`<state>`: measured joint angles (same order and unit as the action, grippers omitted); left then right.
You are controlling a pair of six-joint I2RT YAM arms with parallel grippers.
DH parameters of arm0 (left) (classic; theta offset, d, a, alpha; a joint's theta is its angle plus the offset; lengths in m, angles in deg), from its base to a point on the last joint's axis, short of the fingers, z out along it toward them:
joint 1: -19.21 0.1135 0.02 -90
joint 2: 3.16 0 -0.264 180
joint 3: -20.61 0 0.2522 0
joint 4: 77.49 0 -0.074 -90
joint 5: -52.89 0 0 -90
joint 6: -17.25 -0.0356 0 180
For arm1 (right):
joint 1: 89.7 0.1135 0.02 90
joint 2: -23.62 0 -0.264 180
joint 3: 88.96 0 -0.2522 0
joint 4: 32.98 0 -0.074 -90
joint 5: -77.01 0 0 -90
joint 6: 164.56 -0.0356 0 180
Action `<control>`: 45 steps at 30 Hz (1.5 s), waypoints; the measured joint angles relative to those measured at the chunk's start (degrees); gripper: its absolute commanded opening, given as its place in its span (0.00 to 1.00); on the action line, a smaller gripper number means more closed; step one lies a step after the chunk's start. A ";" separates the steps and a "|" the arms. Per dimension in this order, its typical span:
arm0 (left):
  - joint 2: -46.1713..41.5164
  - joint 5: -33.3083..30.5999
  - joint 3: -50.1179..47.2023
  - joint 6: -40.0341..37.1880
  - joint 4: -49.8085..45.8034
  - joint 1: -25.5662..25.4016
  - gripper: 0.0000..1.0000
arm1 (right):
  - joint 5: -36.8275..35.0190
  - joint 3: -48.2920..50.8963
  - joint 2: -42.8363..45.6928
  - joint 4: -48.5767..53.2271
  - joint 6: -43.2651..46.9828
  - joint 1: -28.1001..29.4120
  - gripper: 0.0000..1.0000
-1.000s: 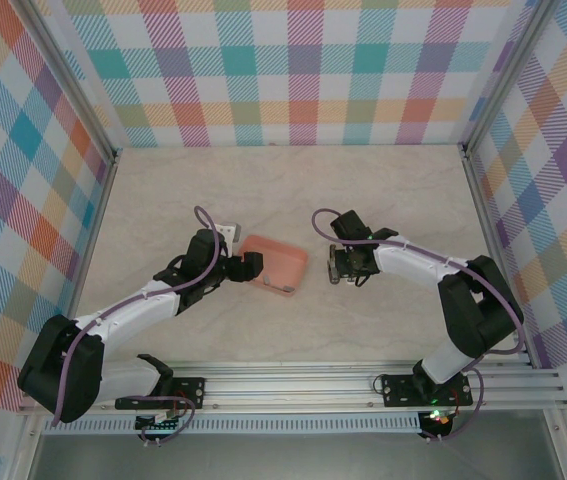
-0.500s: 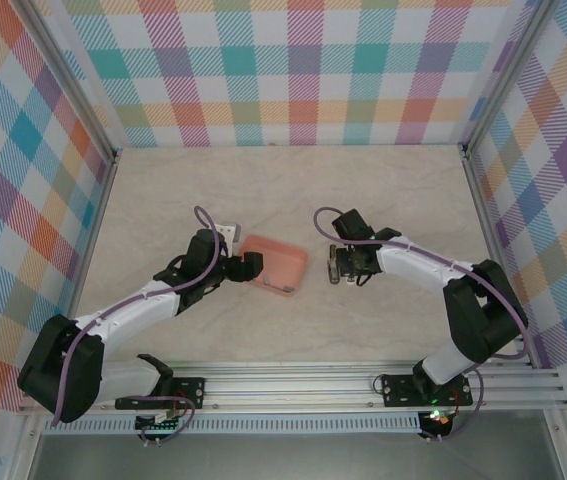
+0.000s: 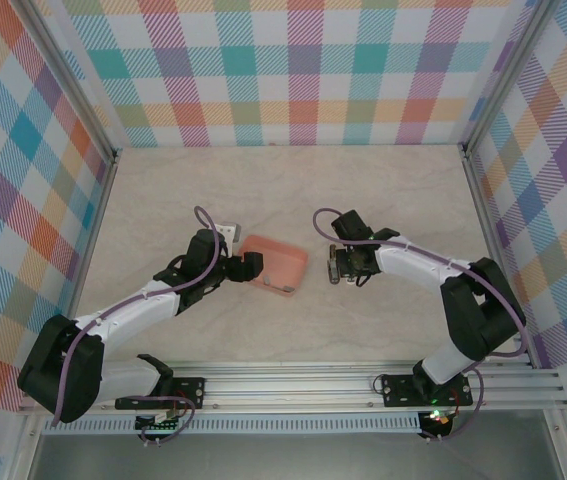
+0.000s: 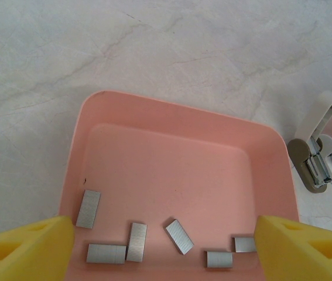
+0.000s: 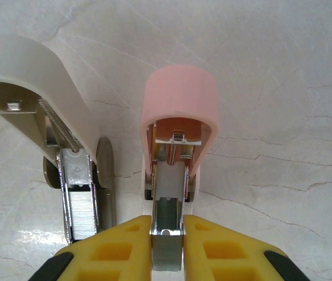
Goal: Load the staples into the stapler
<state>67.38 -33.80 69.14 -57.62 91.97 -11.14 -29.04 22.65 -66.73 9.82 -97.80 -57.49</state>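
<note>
1. The staples (image 4: 179, 236), six little grey strips, lie loose at the near end of the pink tray (image 4: 171, 158).
2. My left claw (image 4: 164, 249) is spread wide over that end, one yellow finger (image 4: 25, 249) at each side. I can't tell if they touch the tray.
3. The stapler (image 5: 43, 76) lies flipped open on the table (image 5: 283, 88), just right of the tray.
4. My right claw (image 5: 167, 225) pinches tight on its silver bar (image 5: 167, 193) under the pink top (image 5: 180, 93).

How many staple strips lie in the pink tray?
6 staple strips in the pink tray: one by its left wall, two close together below it, one tilted mid-tray, two at right. The end effector's fingers may hide more.
</note>
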 measured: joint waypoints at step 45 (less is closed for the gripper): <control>0.00 0.00 0.00 -0.02 0.00 0.00 0.81 | 0.26 0.28 -0.26 -0.33 0.11 0.00 0.18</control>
<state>67.38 -33.80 69.14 -57.64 91.97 -11.14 -28.78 22.93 -66.99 9.49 -97.70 -57.49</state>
